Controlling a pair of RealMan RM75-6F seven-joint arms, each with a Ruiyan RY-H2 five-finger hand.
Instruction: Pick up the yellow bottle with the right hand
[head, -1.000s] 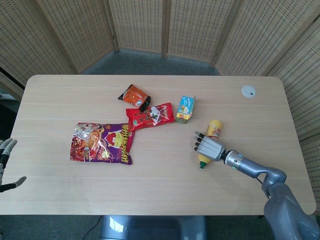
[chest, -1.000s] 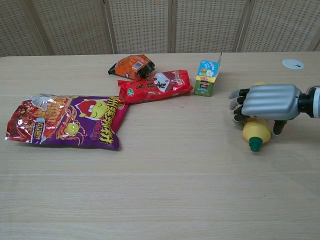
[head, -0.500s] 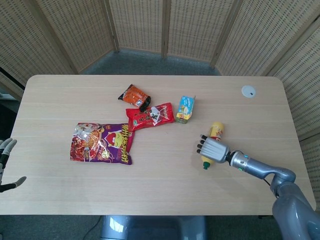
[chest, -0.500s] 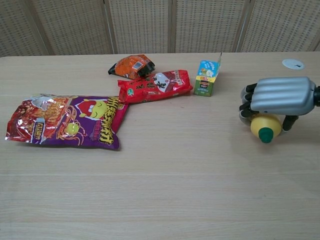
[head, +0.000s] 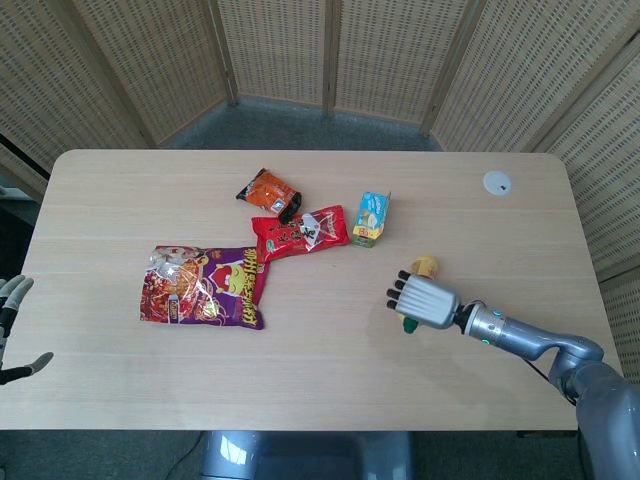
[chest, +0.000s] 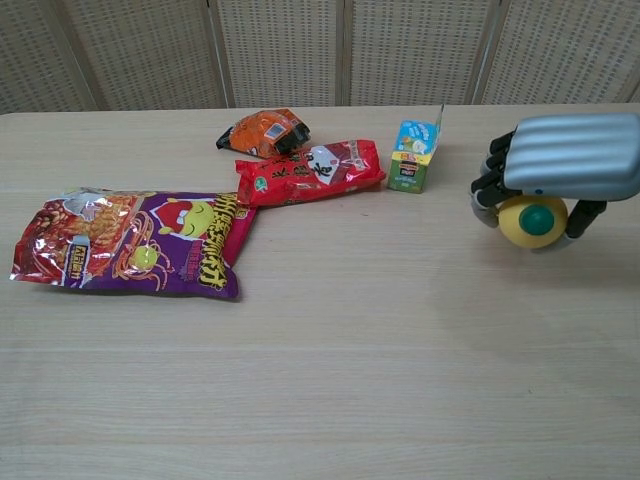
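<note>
My right hand grips the yellow bottle from above and holds it off the table, right of centre. The bottle lies level, its green cap facing the chest camera. In the head view only the bottle's far end and a bit of green cap show past the hand. My left hand hangs off the table's left edge, fingers spread and holding nothing.
A small blue-and-yellow carton stands just beyond the held bottle. A red snack packet, an orange packet and a large purple chip bag lie left of centre. A white disc sits far right.
My right hand has lifted the yellow bottle off the table and turned it so the green cap faces the chest camera. The left hand has not moved.
</note>
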